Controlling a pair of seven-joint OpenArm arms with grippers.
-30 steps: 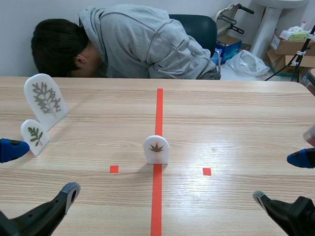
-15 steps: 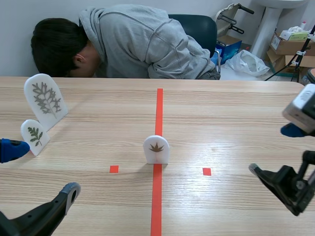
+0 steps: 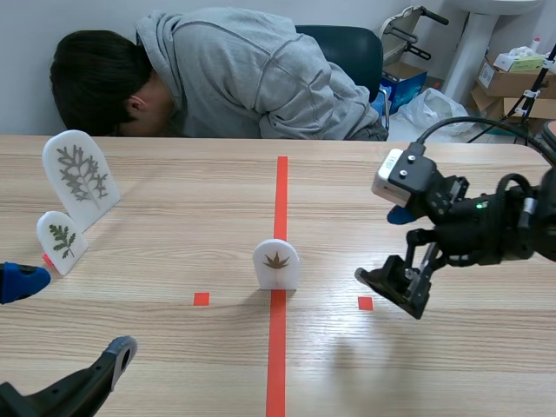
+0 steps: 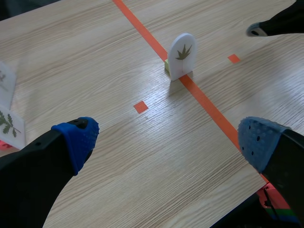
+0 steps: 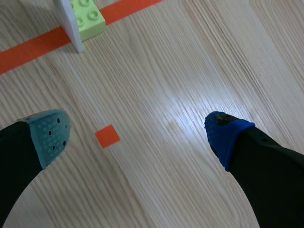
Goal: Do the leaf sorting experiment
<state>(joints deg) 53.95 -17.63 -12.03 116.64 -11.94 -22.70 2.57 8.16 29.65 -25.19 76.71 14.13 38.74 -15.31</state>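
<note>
**Inspector:** What had moved?
**Assessor:** The right gripper had swung in from the frame's right edge to right of centre, fingers spread and holding nothing. At lower left, the left gripper was equally spread.
**Inspector:** And the specimen?
**Assessor:** The white arched leaf card, with a brown leaf, stood upright at centre on the tape line. The right wrist view showed a green brick behind it, hidden in the scene view.

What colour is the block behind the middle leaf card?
Light green; the block shows best in the right wrist view.
</note>
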